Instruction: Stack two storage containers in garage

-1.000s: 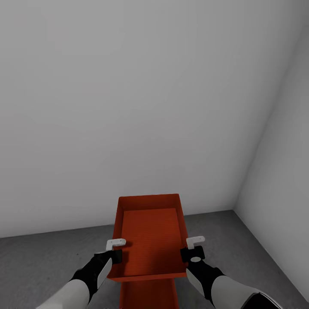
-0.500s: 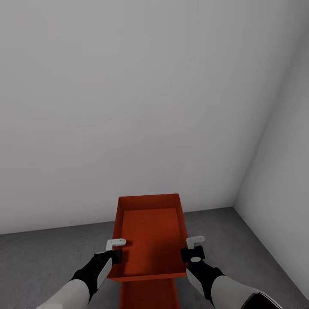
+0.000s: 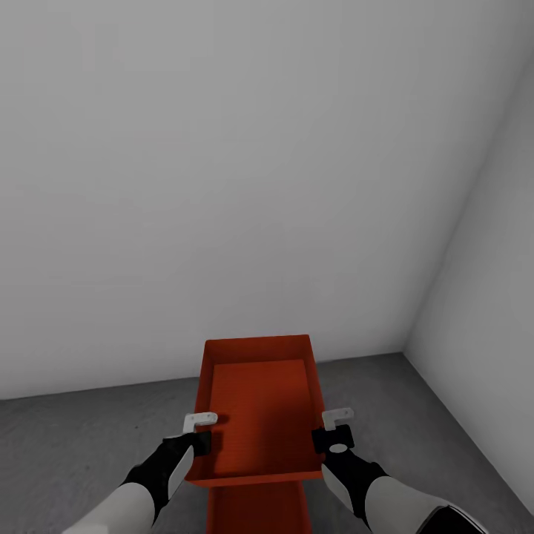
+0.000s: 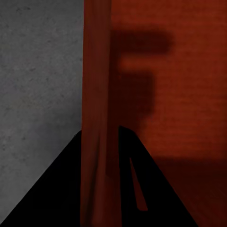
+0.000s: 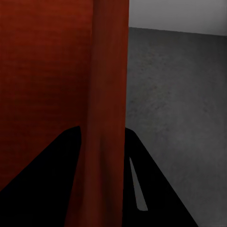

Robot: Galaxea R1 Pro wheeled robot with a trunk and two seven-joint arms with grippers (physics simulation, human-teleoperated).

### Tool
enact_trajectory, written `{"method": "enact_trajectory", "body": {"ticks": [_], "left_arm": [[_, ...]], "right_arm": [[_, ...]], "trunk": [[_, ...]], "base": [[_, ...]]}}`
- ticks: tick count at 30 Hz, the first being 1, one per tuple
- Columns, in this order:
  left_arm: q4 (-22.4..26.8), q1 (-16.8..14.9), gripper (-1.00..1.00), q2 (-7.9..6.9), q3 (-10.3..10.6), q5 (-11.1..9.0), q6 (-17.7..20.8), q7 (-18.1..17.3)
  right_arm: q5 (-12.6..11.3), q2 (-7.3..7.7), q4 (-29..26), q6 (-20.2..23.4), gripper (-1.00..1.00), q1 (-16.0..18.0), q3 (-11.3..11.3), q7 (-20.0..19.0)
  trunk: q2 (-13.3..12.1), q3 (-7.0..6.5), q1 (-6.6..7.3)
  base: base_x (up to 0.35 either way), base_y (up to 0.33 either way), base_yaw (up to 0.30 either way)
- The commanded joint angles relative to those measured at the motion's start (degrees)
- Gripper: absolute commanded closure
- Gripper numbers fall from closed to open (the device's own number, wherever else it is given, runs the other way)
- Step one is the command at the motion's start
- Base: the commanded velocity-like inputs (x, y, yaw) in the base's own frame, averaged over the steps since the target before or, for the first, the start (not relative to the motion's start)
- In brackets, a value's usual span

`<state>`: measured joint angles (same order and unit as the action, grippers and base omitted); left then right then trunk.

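Upper bin (image 3: 258,404) is held up between both arms, facing a pale wall (image 3: 222,185) near the room corner. Left gripper (image 3: 199,432) is clamped on the bin's left side wall; left wrist view shows that wall (image 4: 97,118) running between the two dark fingers (image 4: 61,189), one outside, one inside over the ribbed bottom. Right gripper (image 3: 335,429) is clamped on the right side wall the same way; right wrist view has the wall (image 5: 109,118) between its fingers (image 5: 151,189).

Second bin (image 3: 256,510) sits directly under the held one, its near part visible just below the upper bin's near edge. Can't tell whether the two touch.

Grey concrete floor (image 3: 74,437) lies either side of the bins and runs to the wall base. Side wall (image 3: 489,297) meets it right of the bins.
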<state>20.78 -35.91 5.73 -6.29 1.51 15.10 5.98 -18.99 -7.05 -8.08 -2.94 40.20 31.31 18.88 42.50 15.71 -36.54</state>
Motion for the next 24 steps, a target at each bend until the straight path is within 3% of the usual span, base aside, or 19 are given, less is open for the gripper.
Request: {"method": "enact_trajectory", "body": {"ticks": [1,24], "left_arm": [[0.3,0.0,1.00,-2.65,-0.1,1.0,-0.2,0.3],[0.3,0.0,1.00,-2.65,-0.1,1.0,-0.1,0.3]], "right_arm": [[-1.7,0.42,0.3,-0.3,1.00,0.0,-0.7,0.2],[-1.7,0.45,0.3,-0.3,1.00,0.0,-0.7,0.2]], "trunk": [[0.1,0.17,-0.01],[0.1,2.27,-0.01]], "base": [[0.000,0.000,0.000],[0.000,0.000,0.000]]}}
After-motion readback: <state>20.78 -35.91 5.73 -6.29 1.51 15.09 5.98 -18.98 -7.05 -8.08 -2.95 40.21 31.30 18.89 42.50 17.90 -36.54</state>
